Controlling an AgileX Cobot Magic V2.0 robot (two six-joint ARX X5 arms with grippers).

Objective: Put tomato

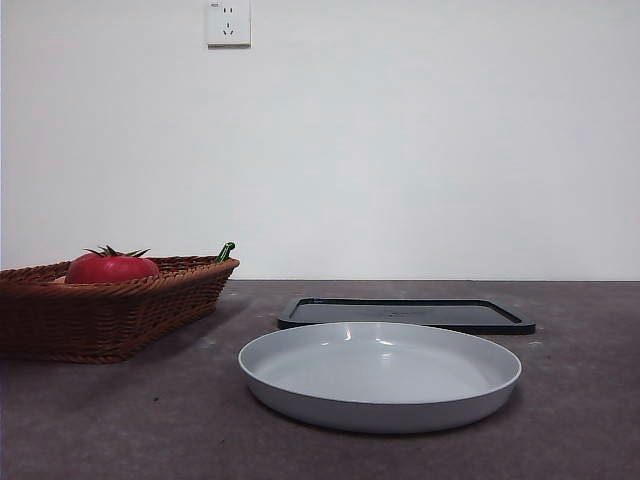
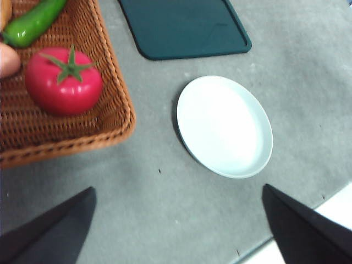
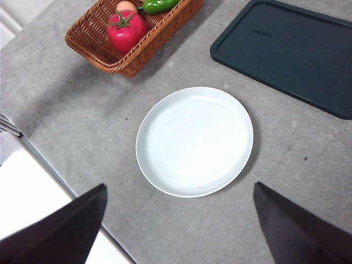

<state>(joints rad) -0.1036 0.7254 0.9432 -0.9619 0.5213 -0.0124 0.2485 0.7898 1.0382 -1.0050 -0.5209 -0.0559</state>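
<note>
We see the tomato (image 1: 111, 268) lying in a woven basket (image 1: 120, 315) that stands on the grey desk (image 1: 120, 420). In the front view the basket sits at the left, and only the top of the tomato with its dark green stem shows above the rim. The left wrist view looks down on the tomato (image 2: 64, 81) resting on the basket's (image 2: 113, 118) floor near one corner. A green pepper (image 2: 33, 22) lies just beside it in the same basket, and a pale, peach-coloured fruit (image 2: 8, 59) shows at the picture's edge, next to the tomato; we cannot tell whether they touch.

A shallow white plate (image 1: 380, 375) stands on the desk apart from the basket, with nothing on it. Behind the plate, close to it, lies a flat dark tray (image 1: 405, 313). On the wall above hangs a white socket (image 1: 228, 22).

The left pincer (image 2: 179, 231) hangs above the desk with its jaws spread wide and nothing between them; below it lies bare desk, between the basket's corner and the plate (image 2: 224, 126). The right pincer (image 3: 179, 228) is also spread wide and holds nothing; it hangs high over the plate's (image 3: 194, 141) near side, with the basket (image 3: 137, 52), the tomato (image 3: 126, 30) and the tray (image 3: 291, 52) farther off. Neither pincer touches anything, and neither shows in the front view.
</note>
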